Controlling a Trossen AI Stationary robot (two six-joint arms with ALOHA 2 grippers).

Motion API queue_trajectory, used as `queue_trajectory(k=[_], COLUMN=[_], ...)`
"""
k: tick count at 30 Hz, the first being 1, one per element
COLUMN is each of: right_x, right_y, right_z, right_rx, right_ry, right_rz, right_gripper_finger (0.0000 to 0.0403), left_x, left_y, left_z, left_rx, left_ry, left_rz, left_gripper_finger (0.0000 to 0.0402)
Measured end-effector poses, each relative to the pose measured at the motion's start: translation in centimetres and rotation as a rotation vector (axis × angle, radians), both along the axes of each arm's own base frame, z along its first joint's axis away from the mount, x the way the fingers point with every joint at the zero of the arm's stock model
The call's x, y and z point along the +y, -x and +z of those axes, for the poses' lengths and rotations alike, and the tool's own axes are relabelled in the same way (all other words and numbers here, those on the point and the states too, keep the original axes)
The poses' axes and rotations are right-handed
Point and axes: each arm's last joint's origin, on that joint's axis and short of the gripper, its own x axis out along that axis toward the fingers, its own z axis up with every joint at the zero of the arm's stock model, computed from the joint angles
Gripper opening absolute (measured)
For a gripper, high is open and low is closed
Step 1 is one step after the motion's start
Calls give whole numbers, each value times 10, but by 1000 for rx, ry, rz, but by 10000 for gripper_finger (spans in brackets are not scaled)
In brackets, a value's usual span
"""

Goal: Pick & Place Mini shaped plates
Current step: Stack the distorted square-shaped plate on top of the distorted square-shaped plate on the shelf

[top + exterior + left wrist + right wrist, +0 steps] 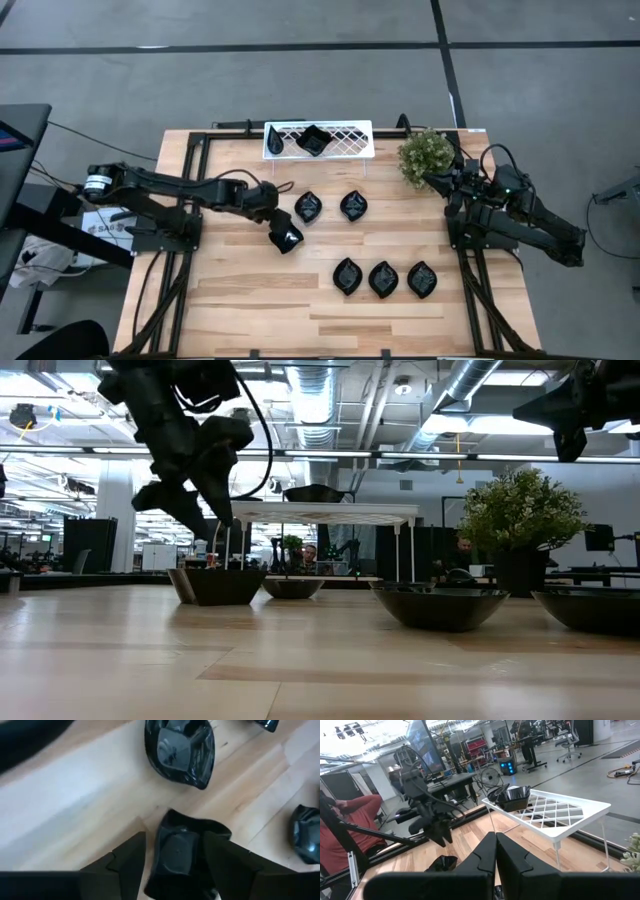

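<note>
The wooden table [250,300] is seen from above with both arms reaching in from its sides. At its twelve o'clock edge the white lattice tray [345,138] is raised on thin legs, and one glossy black square plate [313,140] is set on top of it. At about one o'clock the green potted plant [426,155] is placed, just beside the right arm.

The left gripper [283,238] is extended from nine o'clock toward the table's centre and is poised over a black mini plate [175,852] lying on the wood. In the left wrist view this dish is framed between the two dark fingers [127,865], which are spread partway on either side of it; whether the pads touch its rim cannot be told. In the low view the gripper is shown above the dish, and the dish is rested flat on the table.

Two leaf-shaped plates [308,207] are laid just beyond the left gripper, toward twelve o'clock, the second one [353,206] beside the first toward three o'clock. A row of three more [383,279] is laid toward five o'clock, well apart from the gripper.

The right gripper [496,851] is parked at the three o'clock edge near the plant, its fingers pressed together with nothing between them.
</note>
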Motion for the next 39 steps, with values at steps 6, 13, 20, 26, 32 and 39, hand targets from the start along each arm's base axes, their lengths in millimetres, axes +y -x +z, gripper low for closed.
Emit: queue_trajectory(k=[6, 13, 20, 26, 32, 39], right_x=[0, 0, 0, 0, 0, 0], right_y=[0, 0, 0, 0, 0, 0], right_z=[0, 0, 0, 0, 0, 0], right_rx=[0, 0, 0, 0, 1, 1], right_ry=[0, 0, 0, 0, 0, 0], right_rz=[0, 0, 0, 0, -1, -1], right_gripper_finger=[6, 6, 6, 6, 6, 6], left_x=[9, 1, -2, -2, -6, -6], left_y=[0, -6, -8, -8, -10, -11], left_z=[0, -19, -26, -32, -42, -48], left_rx=[5, 64, 85, 104, 135, 149], left_ry=[-25, 27, 40, 43, 60, 65], left_rz=[-50, -97, -78, -78, -76, -62], left_gripper_finger=[203, 203, 203, 204, 205, 205])
